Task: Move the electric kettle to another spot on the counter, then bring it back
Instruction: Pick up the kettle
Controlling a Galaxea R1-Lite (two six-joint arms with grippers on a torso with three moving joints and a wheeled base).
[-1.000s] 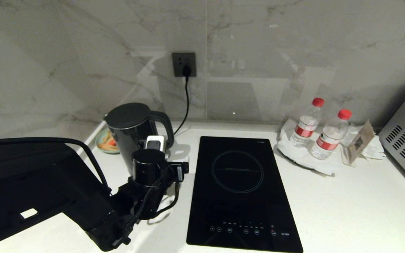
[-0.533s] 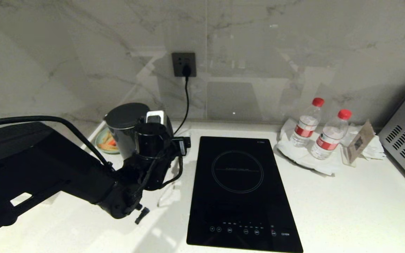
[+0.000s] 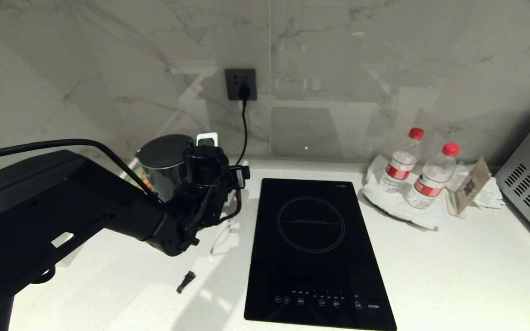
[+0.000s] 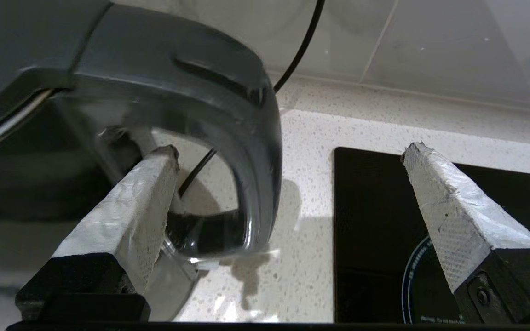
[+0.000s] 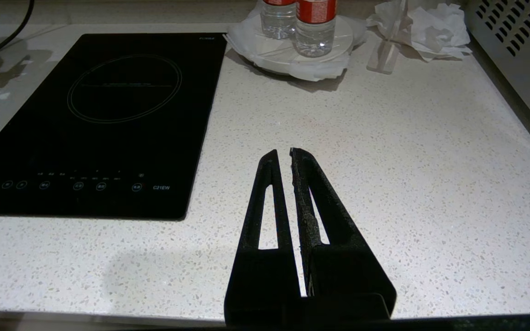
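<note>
Your left gripper (image 4: 288, 151) is right at the electric kettle (image 3: 166, 170), fingers spread wide and holding nothing. The kettle stands upright at the back-left of the counter (image 3: 453, 257), just left of the cooktop (image 3: 315, 248), with its cord (image 3: 244, 133) running up to the wall socket (image 3: 241, 84).

Here's what matters: in the left wrist view the handle (image 4: 251, 138) sits between your fingers. One taped finger (image 4: 131, 207) is poking into the loop, between handle and kettle body; the other finger (image 4: 449, 202) stands well clear on the cooktop side. The handle's long axis runs up and down, so the fingers straddle it crosswise, which looks right for a squeeze. The grip bar sits nearer the inner finger than the outer one, so I'd expect the close to pull a little off centre.

Your right gripper (image 5: 285, 158) hangs over bare counter near the front edge, fingers nearly together, empty, and far from the kettle. The left arm is clearly the one for this lift.
</note>
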